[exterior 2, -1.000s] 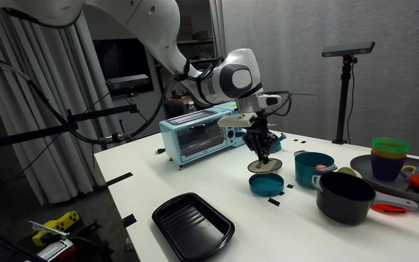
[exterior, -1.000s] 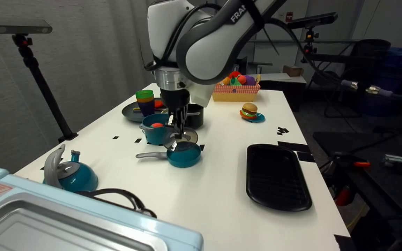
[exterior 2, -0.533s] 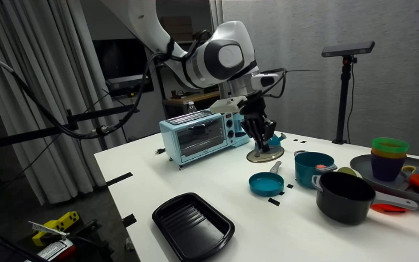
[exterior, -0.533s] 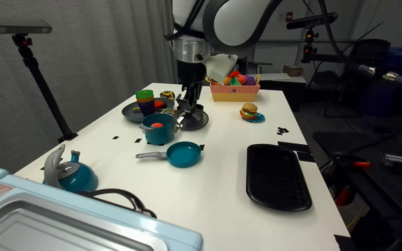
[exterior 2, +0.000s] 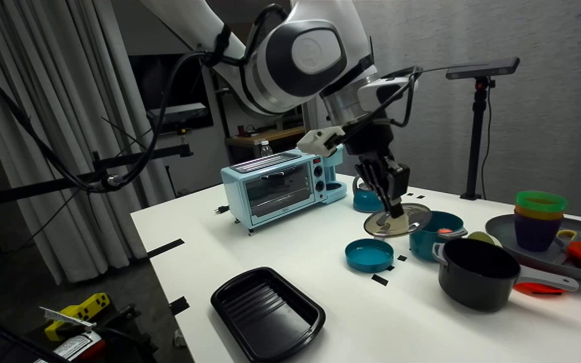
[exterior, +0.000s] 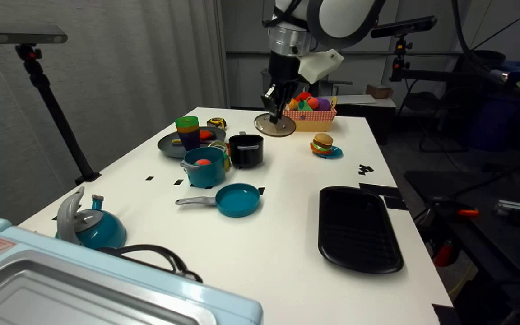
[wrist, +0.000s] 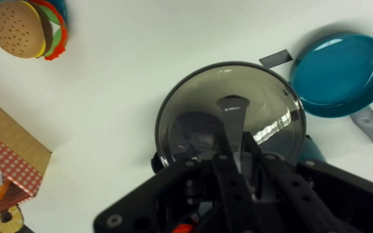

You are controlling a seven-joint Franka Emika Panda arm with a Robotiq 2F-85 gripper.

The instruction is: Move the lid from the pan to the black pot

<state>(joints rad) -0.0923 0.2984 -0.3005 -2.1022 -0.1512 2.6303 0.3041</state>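
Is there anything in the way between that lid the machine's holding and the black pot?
Nothing visible. The glass lid is held up in the air by the gripper, and the long-handled black pot stands uncovered.

The table (exterior: 282, 266) is bright in both exterior views, while the floor (exterior 2: 124, 282) at lower left lies dim in an exterior view. In the wrist view, glare streaks the lid (wrist: 202, 100) right of centre, soft shadow edges the pan (wrist: 340, 72) at upper right, and the gripper (wrist: 234, 138) is dark and blurred.
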